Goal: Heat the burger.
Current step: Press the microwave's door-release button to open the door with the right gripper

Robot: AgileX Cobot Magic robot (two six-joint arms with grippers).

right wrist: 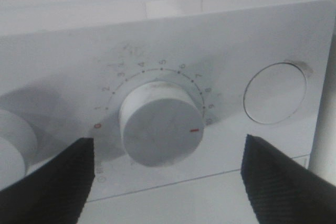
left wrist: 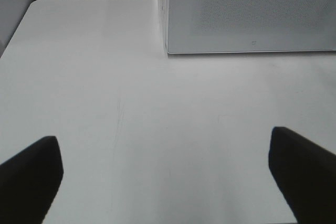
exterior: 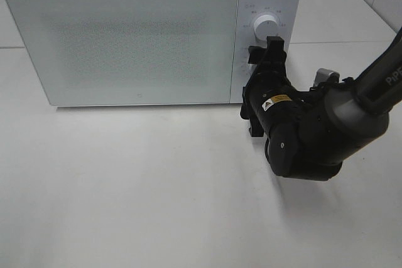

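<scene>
The burger is not in view in any frame. The white microwave [exterior: 125,42] stands at the back of the table with its door shut; its lower front corner shows in the left wrist view [left wrist: 252,14]. My right gripper [exterior: 270,47] is at the control panel, just below the upper knob [exterior: 262,27]. In the right wrist view the right gripper [right wrist: 168,148] is open, with a finger on each side of the timer dial [right wrist: 160,129] and not touching it. The dial's red mark points away from the red zero. My left gripper [left wrist: 165,169] is open and empty over the bare table.
A second knob [right wrist: 13,145] and a round button [right wrist: 274,94] flank the dial on the panel. The white table [exterior: 138,186] extends in front of the microwave. The right arm's black body [exterior: 314,130] hangs over the table's right side.
</scene>
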